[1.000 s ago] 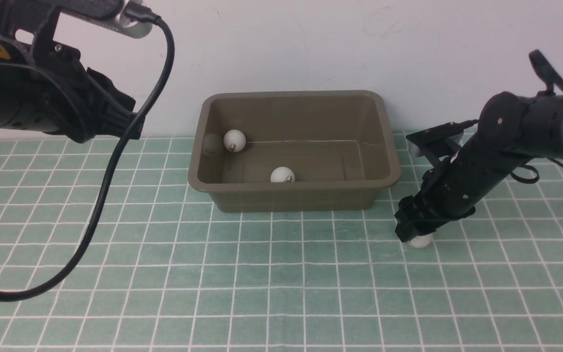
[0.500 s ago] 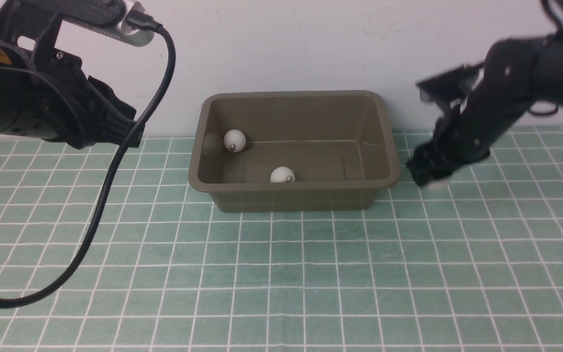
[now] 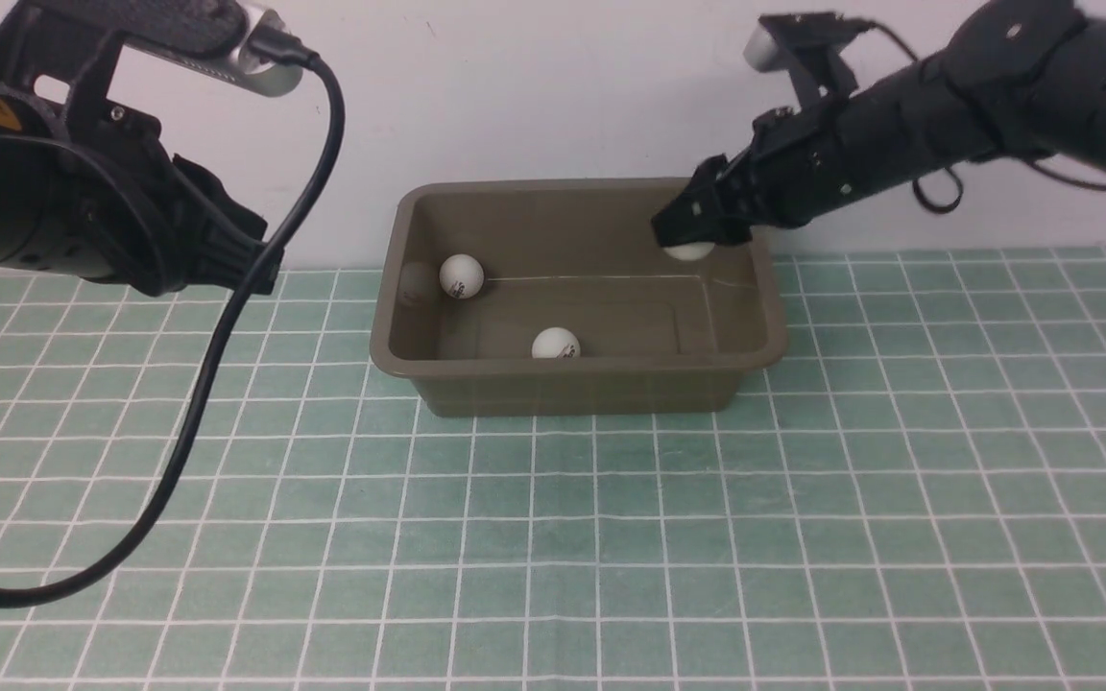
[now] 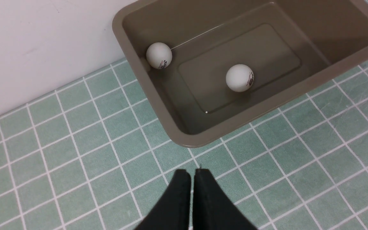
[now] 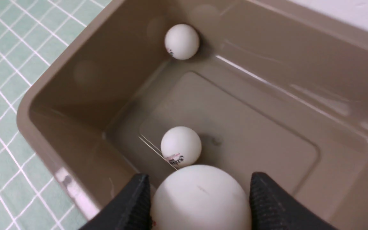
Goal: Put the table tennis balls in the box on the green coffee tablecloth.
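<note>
The olive-brown box (image 3: 572, 389) stands on the green coffee tablecloth (image 3: 553, 537) by the wall. Two table tennis balls lie inside it: one (image 3: 461, 276) in the back left corner, one (image 3: 554, 343) nearer the middle. My right gripper (image 3: 692, 238) hovers over the box's back right part, shut on a third ball (image 3: 689, 252). The right wrist view shows this ball (image 5: 200, 198) between the black fingers (image 5: 267, 198), above the box floor (image 5: 260, 134). My left gripper (image 4: 192, 174) is shut and empty, over the cloth left of the box's front left corner (image 4: 187, 137).
A white wall (image 3: 553, 86) rises right behind the box. The left arm's black cable (image 3: 227, 317) hangs down to the cloth at the left. Open cloth spreads in front of the box and to both sides.
My right gripper closed on the ball lying on the cloth right of the box, lifted it, and carried it up and left over the box. The left arm stayed put.
</note>
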